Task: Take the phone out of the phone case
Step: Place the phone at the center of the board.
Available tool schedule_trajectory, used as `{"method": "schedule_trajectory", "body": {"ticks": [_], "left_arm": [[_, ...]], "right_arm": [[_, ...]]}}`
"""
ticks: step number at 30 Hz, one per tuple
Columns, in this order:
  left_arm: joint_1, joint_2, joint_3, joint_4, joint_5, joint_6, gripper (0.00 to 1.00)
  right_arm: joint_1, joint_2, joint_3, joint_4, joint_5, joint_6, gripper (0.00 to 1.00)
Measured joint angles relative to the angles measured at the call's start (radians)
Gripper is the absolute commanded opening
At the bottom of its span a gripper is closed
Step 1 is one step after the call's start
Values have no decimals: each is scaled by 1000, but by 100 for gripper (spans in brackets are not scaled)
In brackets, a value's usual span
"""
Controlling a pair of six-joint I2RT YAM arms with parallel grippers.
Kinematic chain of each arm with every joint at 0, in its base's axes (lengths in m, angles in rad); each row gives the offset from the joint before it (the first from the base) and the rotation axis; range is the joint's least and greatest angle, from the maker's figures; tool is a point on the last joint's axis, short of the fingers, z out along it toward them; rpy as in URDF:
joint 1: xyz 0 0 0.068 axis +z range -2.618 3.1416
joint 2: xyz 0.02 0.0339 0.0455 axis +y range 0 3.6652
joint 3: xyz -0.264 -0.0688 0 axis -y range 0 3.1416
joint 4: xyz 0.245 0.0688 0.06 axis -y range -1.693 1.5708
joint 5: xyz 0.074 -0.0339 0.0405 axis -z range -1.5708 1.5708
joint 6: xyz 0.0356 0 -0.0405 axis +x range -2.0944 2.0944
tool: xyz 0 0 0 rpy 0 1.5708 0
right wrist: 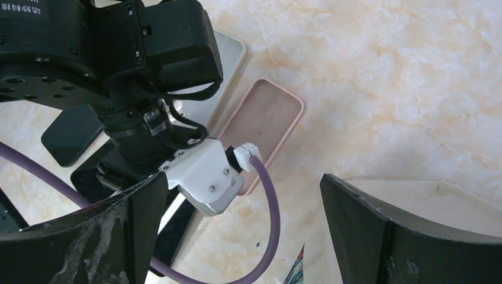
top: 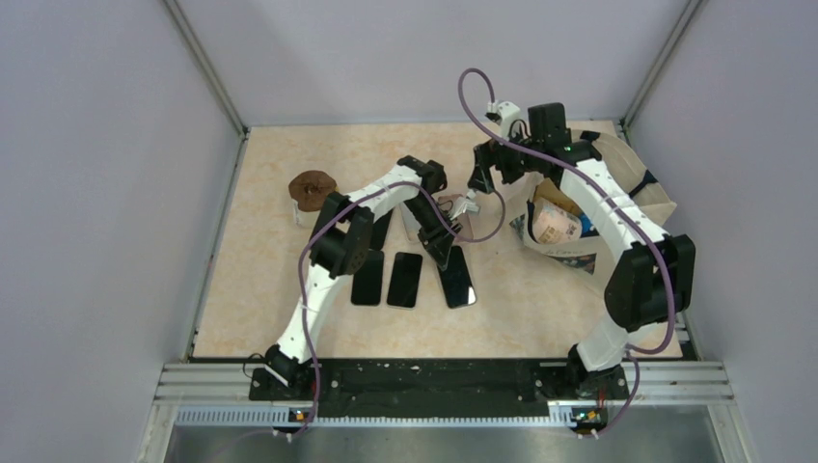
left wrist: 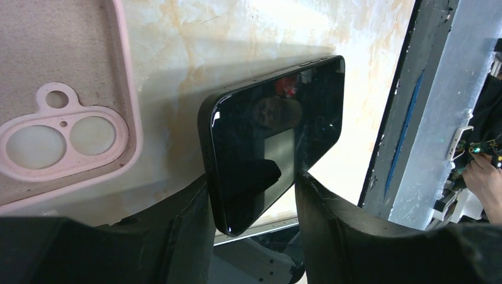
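Note:
A black phone [left wrist: 278,136] lies tilted, one long edge raised, screen up, on the marble table, bare of any case. Its near end sits between the fingers of my left gripper [left wrist: 251,186], whose jaws stand apart with a gap on the right side. In the top view that left gripper [top: 442,249] hangs over the phone [top: 457,278]. The pink phone case [left wrist: 65,118] lies empty beside it, inside up, camera cut-out showing. My right gripper [right wrist: 243,231] hovers wide open above the case [right wrist: 263,121] with nothing in it, and stands behind the left wrist [top: 479,181].
Two more black phones [top: 368,277] [top: 404,280] lie in a row left of the first. A brown lump on a white cup [top: 312,190] stands at the back left. A paper bag [top: 579,217] with boxes sits to the right. A purple cable [right wrist: 269,201] loops under my right gripper.

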Motion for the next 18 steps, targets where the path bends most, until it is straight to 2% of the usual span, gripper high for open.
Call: {"method": "schedule_trajectory", "body": {"ticks": [5, 12, 18], "left_arm": [[-2, -20, -28, 20, 3, -22, 62], [-7, -62, -84, 76, -14, -48, 65], [-8, -126, -153, 187, -85, -74, 67]], "right_arm": [[0, -22, -11, -11, 0, 0, 99], [0, -44, -47, -21, 4, -1, 99], [0, -76, -59, -35, 15, -8, 99]]}}
